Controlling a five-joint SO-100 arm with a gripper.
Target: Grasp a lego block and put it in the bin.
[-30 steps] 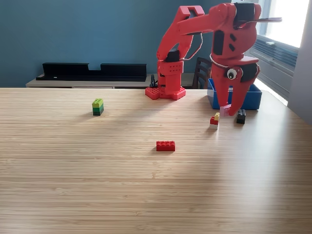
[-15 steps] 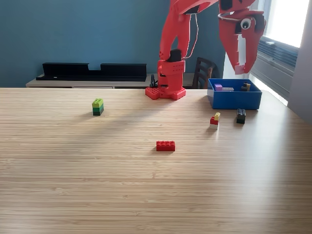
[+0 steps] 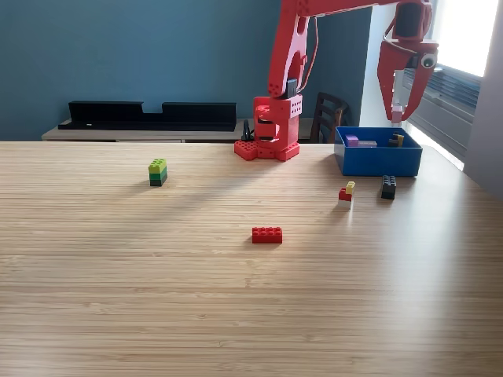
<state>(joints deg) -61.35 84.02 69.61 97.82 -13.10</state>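
Now raised over the bin's (image 3: 377, 162) far right side: gripper (image 3: 397, 115) pointing down, jaws nearly together, seemingly pinching a small pale block (image 3: 397, 113); drop lies straight below.

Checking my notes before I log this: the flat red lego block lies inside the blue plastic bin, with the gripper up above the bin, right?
Not quite. The exterior view shows the flat red lego block on the wooden table, well outside the blue plastic bin. The gripper is above the bin.
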